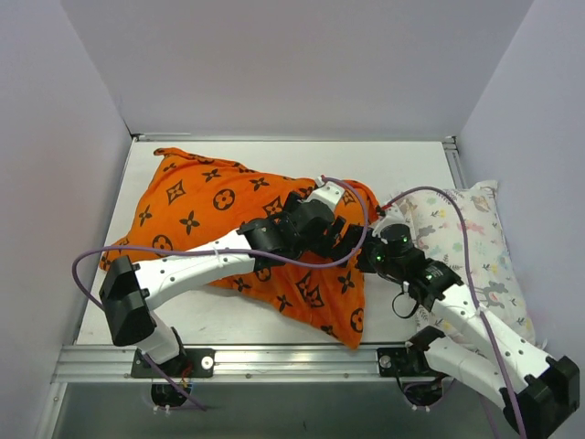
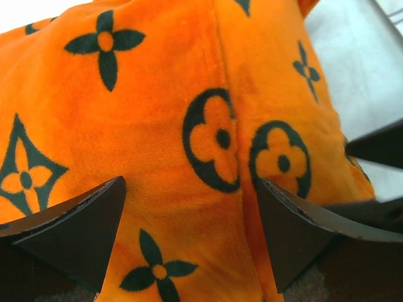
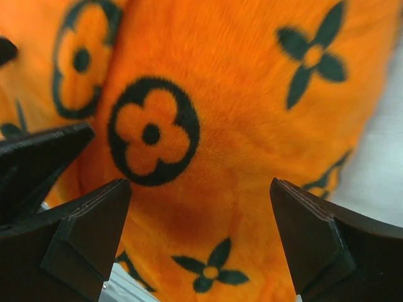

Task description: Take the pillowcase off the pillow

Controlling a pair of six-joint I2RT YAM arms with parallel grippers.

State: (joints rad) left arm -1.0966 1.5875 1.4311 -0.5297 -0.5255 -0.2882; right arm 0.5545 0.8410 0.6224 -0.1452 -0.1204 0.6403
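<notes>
At the right end of the pillowcase (image 1: 210, 206), lying left of centre on the table (image 1: 411, 169), the left gripper (image 2: 189, 182) and right gripper (image 3: 198, 184) stand wide open, gripping nothing.

The pillowcase (image 1: 201, 206) hides the pillow completely. Both wrist views crop the fabric; the right arm (image 1: 475, 325) covers part of the printed pillow (image 1: 480, 233).

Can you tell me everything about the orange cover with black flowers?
The bright orange fuzzy fabric pillowcase is printed with black flowers, stars and circles. It looks plush, puffy and wrinkled. A crease runs down it. It lies slantwise on the white table, one corner near the front edge. The left pincer and right pincer hang open at its right end.
</notes>
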